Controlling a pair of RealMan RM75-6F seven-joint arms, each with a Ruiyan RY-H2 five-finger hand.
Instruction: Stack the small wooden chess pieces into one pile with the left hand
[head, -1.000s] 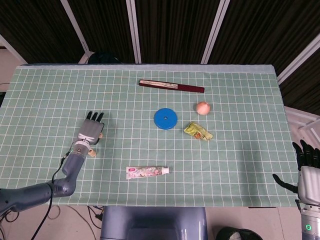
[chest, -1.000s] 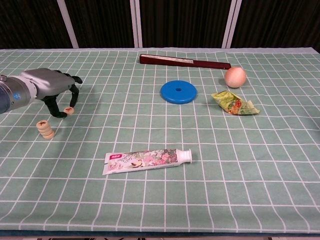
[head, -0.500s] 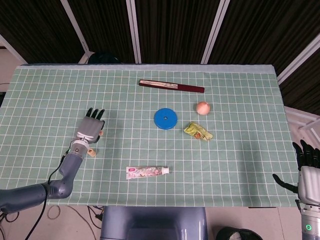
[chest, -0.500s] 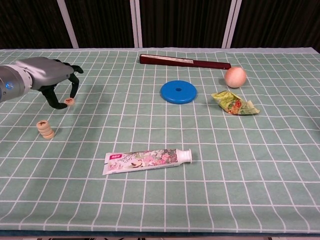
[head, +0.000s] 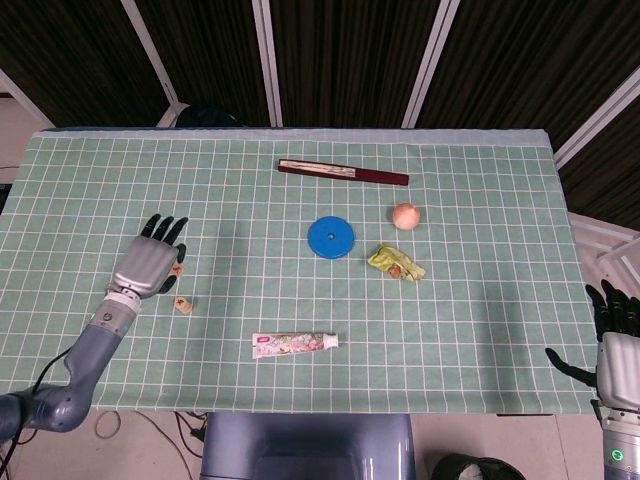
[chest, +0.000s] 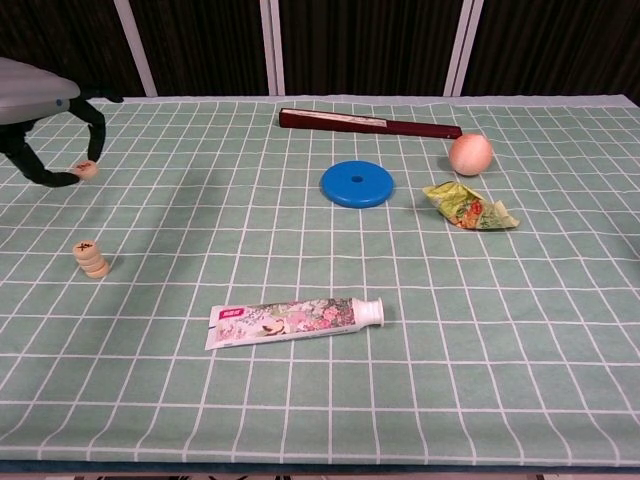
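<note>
Pinched between thumb and fingertip of the left hand (chest: 40, 110): one small wooden chess piece (chest: 87, 170), a pale disc, lifted clear of the tabletop (chest: 420, 350). Carried high, presumably so as to clear the pile (chest: 92, 258) without knocking it. Other fingers stretched forward, away from the piece, leaving its underside free for a flat set-down.

Pile of similar discs standing on the green checked cloth, nearer the front edge than the held piece and slightly to the right of it in the chest view; dark character showing on the top disc. Upright and apparently even, though too small to count reliably. From the head view, the pile (head: 184, 305) just beside the left hand (head: 147, 265), toward the front edge.

Probably the carrying step: piece grasped, not yet above the pile. Next, likely a short travel toward the pile, then a level lowering; any tilt or sideways nudge could topple so narrow a column.

Well to the right of the pile: toothpaste tube (chest: 295, 320), blue disc (chest: 357, 184), dark folded fan (chest: 370, 123), peach-coloured ball (chest: 470, 154), crumpled wrapper (chest: 468, 207).

Right hand (head: 618, 345) off the tabletop's right edge, fingers apart, holding nothing.
</note>
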